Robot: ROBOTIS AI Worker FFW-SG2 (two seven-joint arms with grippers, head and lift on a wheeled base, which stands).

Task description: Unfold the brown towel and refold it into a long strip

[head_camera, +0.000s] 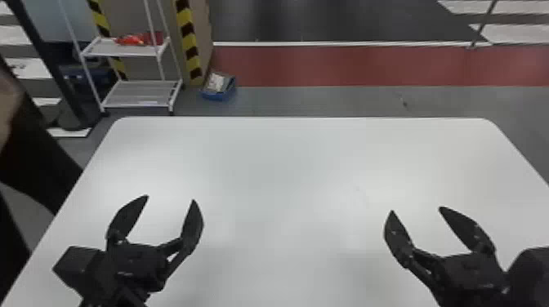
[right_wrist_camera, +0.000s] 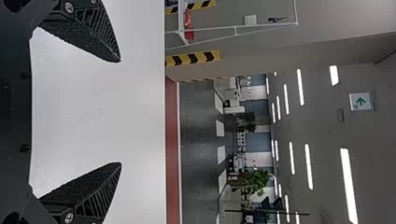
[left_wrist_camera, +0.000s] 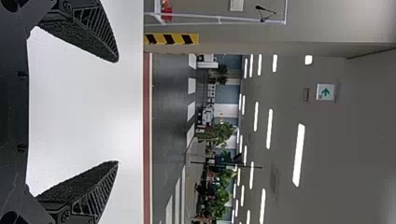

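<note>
In the head view, my left gripper (head_camera: pixel 170 198) is over the left part of the white table (head_camera: pixel 286 163), its two black fingers spread with bare tabletop between them. My right gripper (head_camera: pixel 416 209) is over the right part, also open and holding nothing. A wide gap separates the two. From its own wrist, the left gripper (left_wrist_camera: pixel 117 111) has its fingers well apart, with white tabletop behind. The right gripper (right_wrist_camera: pixel 120 112) looks much the same in the right wrist view, fingers parted and nothing between the pads.
The table's far edge runs straight across with rounded corners. Beyond it on the floor stand a white wire rack (head_camera: pixel 139 94) and a blue box (head_camera: pixel 219 89), next to a pillar with yellow and black stripes (head_camera: pixel 190 41).
</note>
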